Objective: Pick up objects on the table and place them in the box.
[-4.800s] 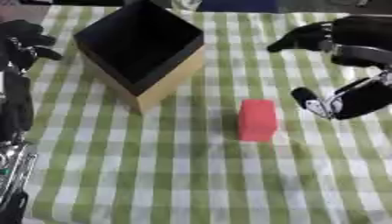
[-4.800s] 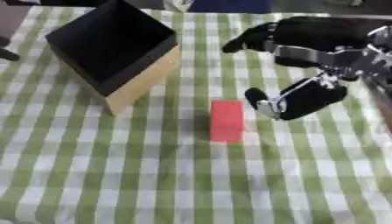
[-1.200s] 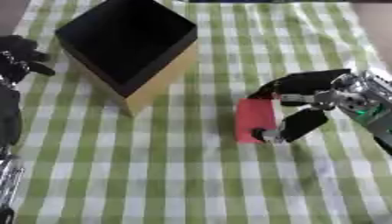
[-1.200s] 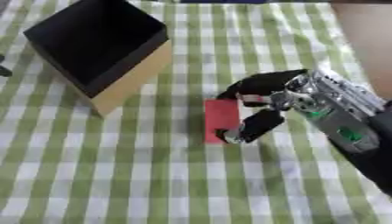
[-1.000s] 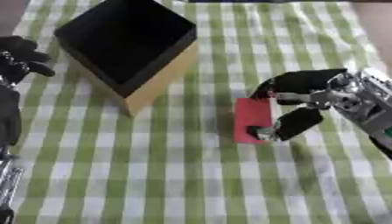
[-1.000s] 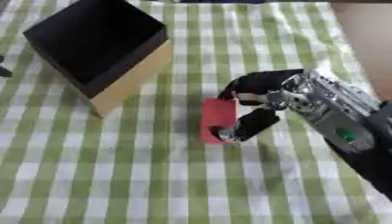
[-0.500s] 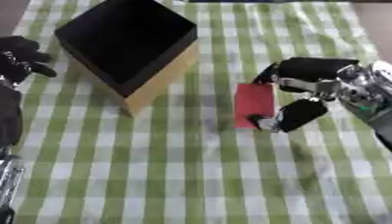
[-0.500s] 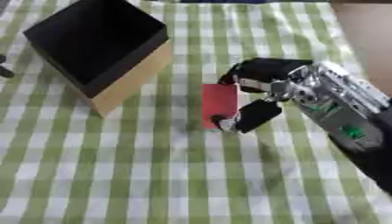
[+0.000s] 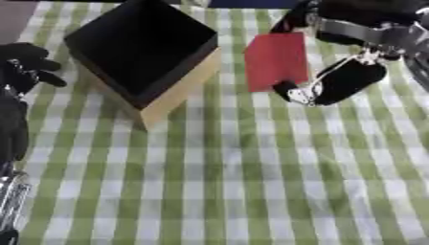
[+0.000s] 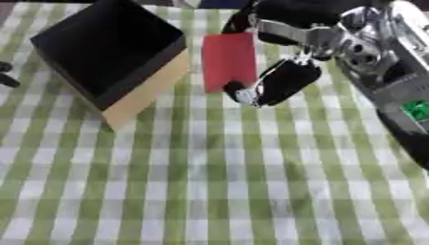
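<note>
Right hand [image 9: 339,81] pinching red block [image 9: 276,61] beside black box [image 9: 142,50], no writing legible

right hand [image 9: 339,79] pinches red block [image 9: 275,60] beside box [image 9: 142,52].

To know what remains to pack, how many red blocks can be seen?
1. The red block is held up in the right hand, just right of the box. The box's dark inside could hide others.

One red block [image 9: 276,61], one box [image 9: 144,48] (black inside, tan outside), and two hands: left hand [image 9: 25,64], right hand [image 9: 339,81].
</note>
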You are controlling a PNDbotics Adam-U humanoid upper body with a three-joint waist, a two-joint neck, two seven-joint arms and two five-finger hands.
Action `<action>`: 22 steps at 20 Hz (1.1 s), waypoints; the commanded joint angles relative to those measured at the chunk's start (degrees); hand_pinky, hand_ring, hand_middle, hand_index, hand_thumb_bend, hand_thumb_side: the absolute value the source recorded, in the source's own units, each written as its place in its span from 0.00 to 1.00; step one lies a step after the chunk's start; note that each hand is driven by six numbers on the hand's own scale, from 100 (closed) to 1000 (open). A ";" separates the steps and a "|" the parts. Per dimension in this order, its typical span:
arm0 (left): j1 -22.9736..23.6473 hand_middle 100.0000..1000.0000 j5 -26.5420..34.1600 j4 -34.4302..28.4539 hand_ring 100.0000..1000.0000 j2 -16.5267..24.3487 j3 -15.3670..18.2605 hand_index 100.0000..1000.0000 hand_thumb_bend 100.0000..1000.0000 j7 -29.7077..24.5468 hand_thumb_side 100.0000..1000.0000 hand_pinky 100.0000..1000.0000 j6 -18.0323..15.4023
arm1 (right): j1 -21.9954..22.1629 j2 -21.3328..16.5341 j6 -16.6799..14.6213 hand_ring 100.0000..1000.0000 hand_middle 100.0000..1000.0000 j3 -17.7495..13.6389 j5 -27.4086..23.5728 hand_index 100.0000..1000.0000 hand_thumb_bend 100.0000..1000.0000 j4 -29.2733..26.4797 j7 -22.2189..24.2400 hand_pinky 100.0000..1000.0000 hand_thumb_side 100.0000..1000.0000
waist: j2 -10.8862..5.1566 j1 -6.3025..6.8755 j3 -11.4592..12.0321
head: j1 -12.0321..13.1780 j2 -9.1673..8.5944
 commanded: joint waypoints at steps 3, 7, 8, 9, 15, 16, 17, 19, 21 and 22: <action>-0.18 0.59 0.27 -1.09 0.58 0.51 0.09 0.72 0.00 -0.28 0.82 0.47 0.21 | -5.90 4.31 0.95 0.87 0.55 -0.61 0.52 0.79 0.00 4.08 -0.98 0.83 0.00 | -1.17 0.16 0.19 | -0.16 -1.04; -0.44 0.59 0.45 -1.09 0.58 0.48 -0.05 0.72 0.00 -0.56 0.82 0.47 0.24 | -10.09 8.64 1.59 0.87 0.54 -0.55 2.58 0.79 0.00 9.44 -2.34 0.82 0.00 | -0.98 0.21 0.70 | -0.50 -1.06; -0.54 0.59 0.52 -1.09 0.58 0.47 -0.08 0.72 0.00 -0.61 0.82 0.47 0.21 | -11.47 10.28 1.57 0.87 0.53 -0.77 3.39 0.78 0.00 12.18 -3.10 0.82 0.00 | -0.90 0.25 0.88 | -0.67 -1.06; -0.62 0.59 0.58 -1.09 0.58 0.46 -0.10 0.72 0.00 -0.66 0.82 0.47 0.18 | -12.62 11.88 1.15 0.87 0.52 -1.02 4.26 0.78 0.00 15.04 -4.17 0.81 0.00 | -0.83 0.29 1.02 | -0.83 -1.08; -0.93 0.59 0.87 -1.09 0.58 0.41 -0.14 0.72 0.00 -0.85 0.82 0.47 0.12 | -15.39 16.92 -2.95 0.86 0.52 -1.97 7.23 0.78 0.00 25.80 -9.57 0.80 0.00 | -0.64 0.43 1.39 | -1.35 -1.21; -1.34 0.59 0.98 -1.09 0.58 0.40 -0.37 0.72 0.00 -1.01 0.82 0.47 0.03 | -16.01 17.60 -2.85 0.86 0.52 -2.57 7.66 0.78 0.00 26.74 -10.07 0.79 0.00 | -0.40 0.56 1.98 | -2.14 -1.45; -1.71 0.59 1.14 -1.09 0.58 0.39 -0.61 0.72 0.00 -1.22 0.82 0.47 -0.01 | -16.85 18.63 -2.39 0.86 0.52 -3.30 8.30 0.78 0.00 27.91 -10.30 0.79 0.00 | -0.23 0.54 2.66 | -2.76 -1.63; -2.18 0.59 1.45 -1.09 0.58 0.39 -0.86 0.72 0.00 -1.54 0.82 0.47 -0.03 | -18.11 21.07 -1.64 0.85 0.51 -4.25 9.73 0.77 0.00 30.45 -10.61 0.78 0.00 | 0.02 0.47 3.51 | -3.51 -1.80; -2.47 0.59 1.70 -1.09 0.58 0.38 -1.00 0.72 0.00 -1.84 0.82 0.47 -0.01 | -18.95 23.89 -1.90 0.85 0.51 -5.04 11.13 0.77 0.00 33.29 -11.39 0.77 0.01 | 0.22 0.40 3.92 | -3.90 -1.91; -2.58 0.59 1.79 -1.09 0.58 0.37 -1.04 0.72 0.00 -1.95 0.82 0.47 0.00 | -19.18 25.23 -2.17 0.85 0.51 -5.33 11.86 0.77 0.00 34.64 -11.80 0.77 0.01 | 0.31 0.37 4.09 | -4.09 -1.96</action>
